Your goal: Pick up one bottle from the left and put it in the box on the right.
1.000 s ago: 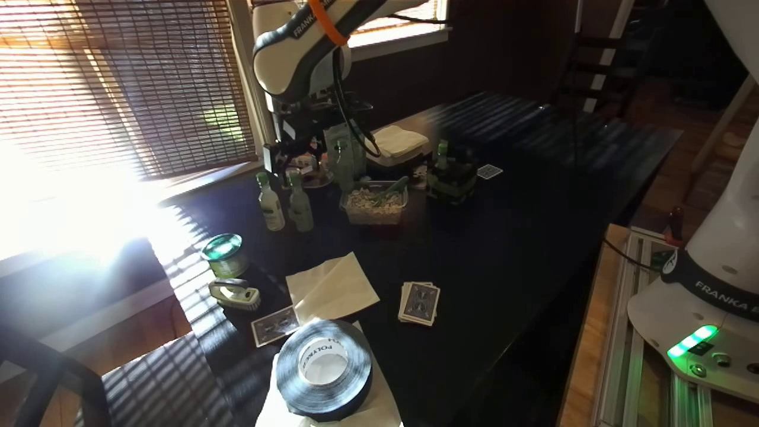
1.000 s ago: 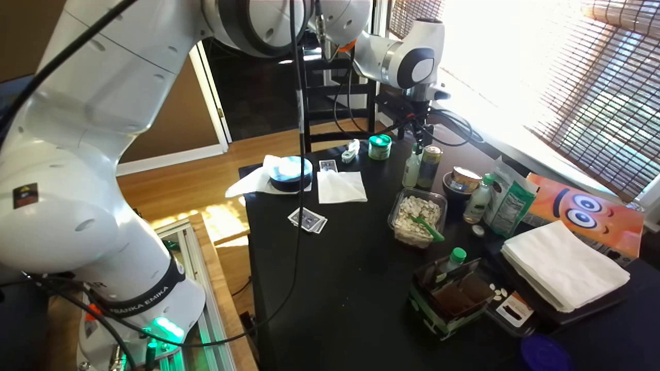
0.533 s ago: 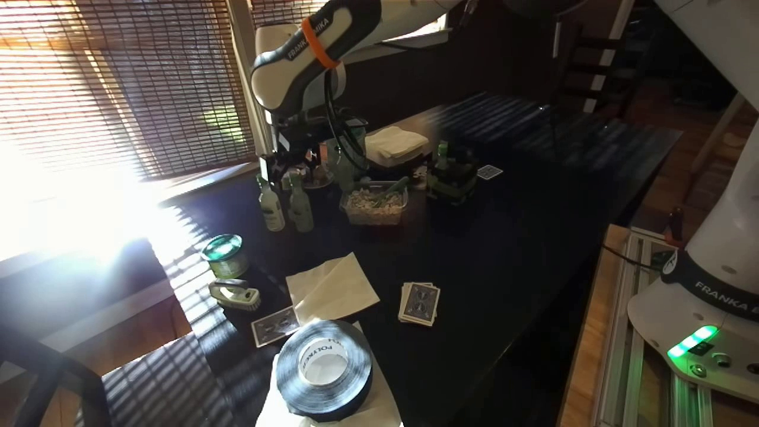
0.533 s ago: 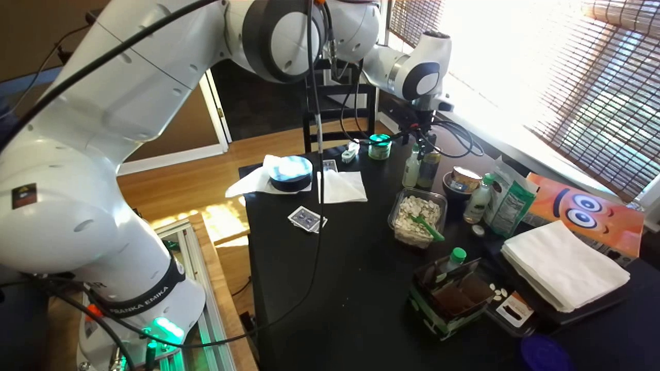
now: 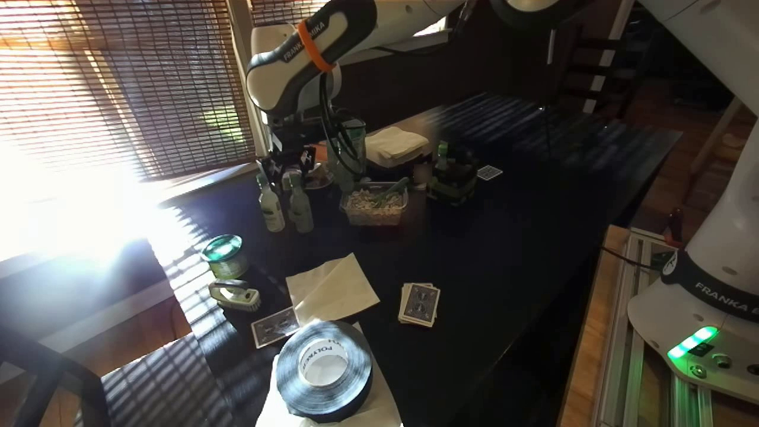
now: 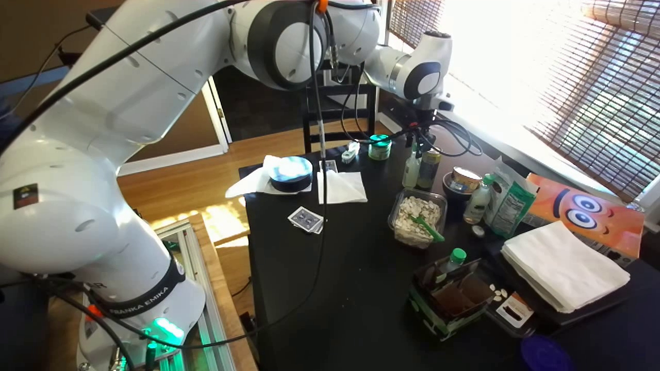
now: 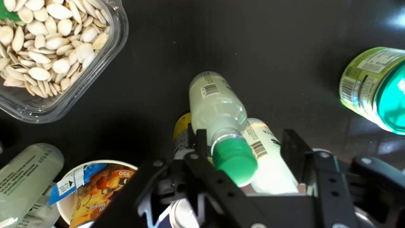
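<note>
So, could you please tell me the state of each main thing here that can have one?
Claw: open
Front bottle in wrist view: capped, upright, not gripped
Divided box: open
Boxed bottle: capped
Seed tub: unlidded
Green-topped can: lidded, upright
Card stack: uneven
Tape roll: lying flat
Base light: lit green
Window blind: lowered

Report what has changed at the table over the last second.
The gripper has come down toward the green-capped bottle beneath it and seems to have turned a little. Its jaws stand open; nothing has been taken hold of or let go. The bottle still stands in place, and the dark box, seed tub and stack of playing cards have not moved.
</note>
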